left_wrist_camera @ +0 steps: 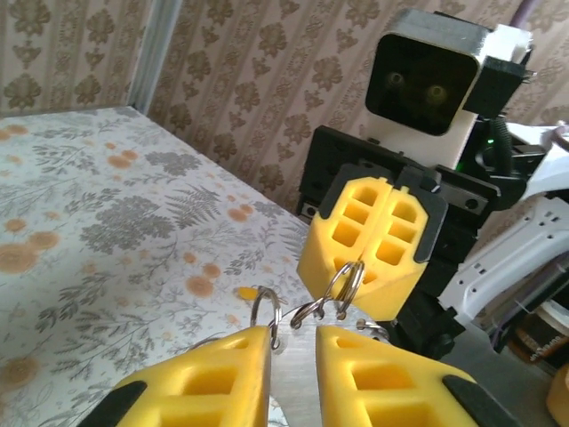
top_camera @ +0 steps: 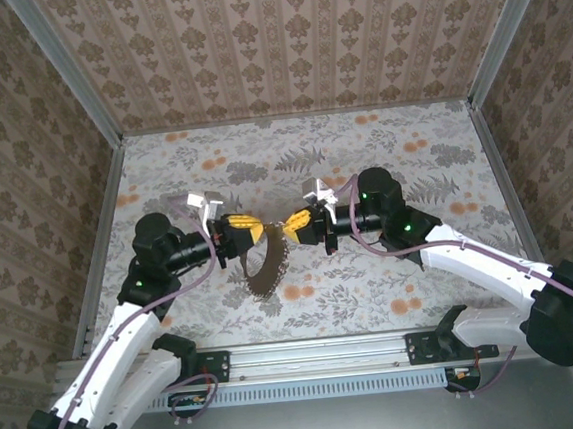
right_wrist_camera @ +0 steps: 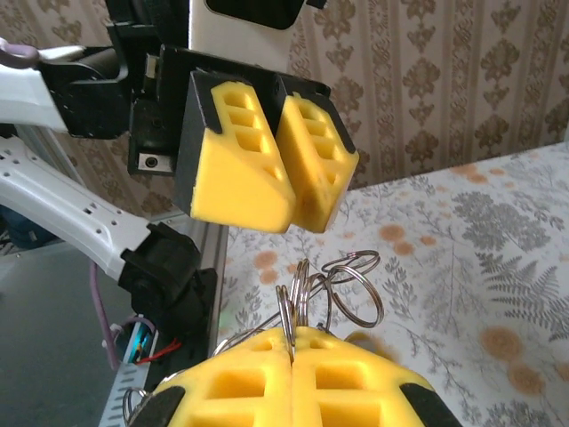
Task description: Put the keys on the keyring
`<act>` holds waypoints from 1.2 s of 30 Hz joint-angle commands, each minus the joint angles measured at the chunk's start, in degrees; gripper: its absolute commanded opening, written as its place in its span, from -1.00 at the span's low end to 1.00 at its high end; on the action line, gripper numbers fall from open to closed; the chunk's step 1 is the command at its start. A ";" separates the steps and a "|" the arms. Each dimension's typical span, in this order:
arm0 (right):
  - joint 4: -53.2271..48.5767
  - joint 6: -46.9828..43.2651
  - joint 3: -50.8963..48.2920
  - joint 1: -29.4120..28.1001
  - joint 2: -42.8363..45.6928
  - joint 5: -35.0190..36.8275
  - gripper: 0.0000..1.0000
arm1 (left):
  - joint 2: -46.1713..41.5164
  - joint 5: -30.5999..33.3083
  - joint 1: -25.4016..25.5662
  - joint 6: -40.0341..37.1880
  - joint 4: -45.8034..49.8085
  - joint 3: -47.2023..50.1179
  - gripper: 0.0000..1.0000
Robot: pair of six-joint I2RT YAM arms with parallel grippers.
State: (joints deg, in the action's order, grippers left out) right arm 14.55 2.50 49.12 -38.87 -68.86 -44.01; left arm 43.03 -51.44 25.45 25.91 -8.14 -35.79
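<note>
The right gripper (right_wrist_camera: pixel 292 351), at the lower centre of its own wrist view, is clamped tight on the keyring (right_wrist_camera: pixel 293 307), whose silver rings fan up from its fingertips. The left gripper (right_wrist_camera: pixel 292 218) faces it from the upper middle, just above the rings, with a narrow slit between its fingers and nothing in them.

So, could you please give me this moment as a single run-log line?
right gripper: shut on keyring | left gripper: slightly open, tips at keyring | arms: grippers facing each other
</note>
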 commanded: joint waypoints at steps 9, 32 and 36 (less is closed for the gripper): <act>4.70 1.72 3.29 0.71 -0.77 -5.37 -1.00 | 2.44 -5.56 3.11 -7.13 4.74 -8.73 -0.41; 1.93 -0.39 5.00 1.08 -0.14 -8.03 -1.00 | 7.00 -5.45 6.01 -19.00 18.01 -16.09 -0.62; 1.96 -0.33 5.28 1.08 -0.22 -8.07 -1.00 | 7.30 -5.86 6.32 -19.81 19.05 -16.38 -0.72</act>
State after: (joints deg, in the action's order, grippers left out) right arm 15.00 2.83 52.14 -38.11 -69.49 -50.81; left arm 50.28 -55.55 30.98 8.43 8.75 -50.09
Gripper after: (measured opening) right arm 0.066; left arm 0.157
